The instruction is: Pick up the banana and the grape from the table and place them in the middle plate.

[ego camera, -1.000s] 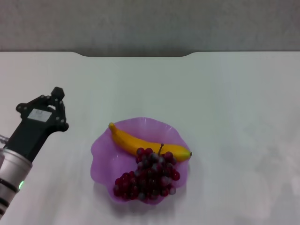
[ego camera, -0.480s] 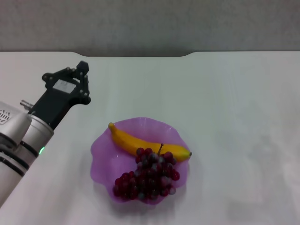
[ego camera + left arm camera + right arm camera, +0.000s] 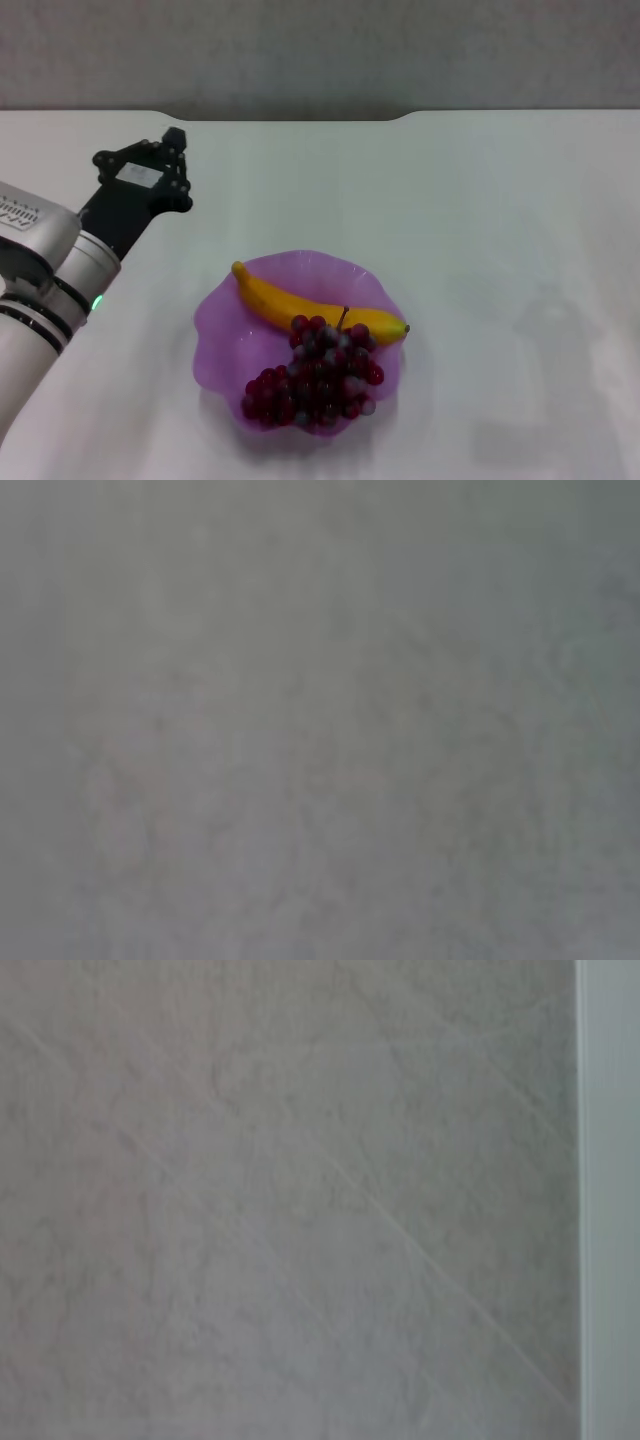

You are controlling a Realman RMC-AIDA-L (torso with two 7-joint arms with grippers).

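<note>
On the purple plate (image 3: 215, 330) both banana (image 3: 300, 305) and grape (image 3: 315, 380) already lie, touching. Left tool (image 3: 172, 150) hangs far-left over the worktop (image 3: 480, 220), grip unreadable; it should retreat clear of the plate.

Table (image 3: 480, 200): white, smooth, matt top with a faint sheen.

Middle plate (image 3: 215, 320): translucent purple plastic, thin-walled, glossy along the wavy rim.

Banana (image 3: 270, 300): yellow-orange, smooth, glossy, plastic-looking skin; lay at the plate's 12 o'clock side.

Grape (image 3: 315, 380): dark red-purple beads, shiny, with pale highlights; stem brown and dull; lay at the plate's 6 o'clock side.

Left gripper (image 3: 150, 165): black, matt, hard plastic-looking housing bearing a pale label; at 10 o'clock from the plate.

Left arm (image 3: 40, 270): silver-grey, smooth, satin casing with black rings.

Wall (image 3: 320, 50): grey, finely textured, matt.
</note>
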